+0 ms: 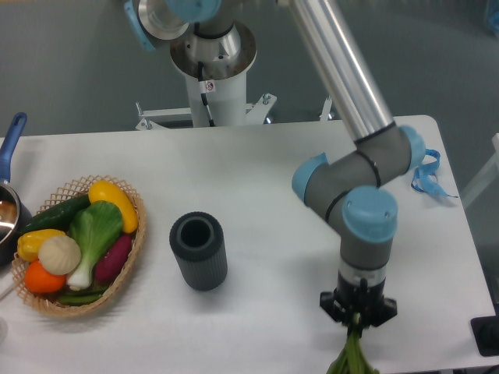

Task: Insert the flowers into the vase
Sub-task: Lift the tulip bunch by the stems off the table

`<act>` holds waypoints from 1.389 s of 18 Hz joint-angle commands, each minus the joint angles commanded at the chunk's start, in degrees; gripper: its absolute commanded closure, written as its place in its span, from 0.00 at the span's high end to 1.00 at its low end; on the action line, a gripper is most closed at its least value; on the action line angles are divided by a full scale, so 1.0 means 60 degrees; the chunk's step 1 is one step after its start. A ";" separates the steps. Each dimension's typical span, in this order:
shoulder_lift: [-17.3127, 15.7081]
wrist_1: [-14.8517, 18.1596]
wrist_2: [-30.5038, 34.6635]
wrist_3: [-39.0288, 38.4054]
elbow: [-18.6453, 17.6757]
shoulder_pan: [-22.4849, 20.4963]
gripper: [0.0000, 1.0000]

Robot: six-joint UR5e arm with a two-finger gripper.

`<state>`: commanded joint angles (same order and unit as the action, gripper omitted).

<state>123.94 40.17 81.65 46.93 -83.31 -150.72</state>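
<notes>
The vase is a short dark grey ribbed cylinder standing upright on the white table, left of centre, its round mouth open. My gripper hangs near the table's front edge at the right, pointing down, shut on the green stems of the flowers. Only the stems and leaves show below the fingers; the rest runs off the bottom of the frame, so no blooms are visible. The gripper is well to the right of the vase and nearer the camera.
A wicker basket of vegetables sits at the left. A pot with a blue handle is at the far left edge. Blue ribbon scraps lie at the right rear. The arm's base stands behind the table.
</notes>
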 joint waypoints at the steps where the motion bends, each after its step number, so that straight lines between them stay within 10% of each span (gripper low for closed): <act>1: -0.0423 0.0000 -0.0029 0.0175 -0.0191 -0.0117 0.00; 11: -0.2419 0.0015 -0.0835 -0.0541 -0.0748 0.0116 0.00; 25: -0.2537 0.0015 -0.0864 -0.0599 -0.0749 0.0131 0.00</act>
<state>108.72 40.25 76.46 43.33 -87.80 -149.94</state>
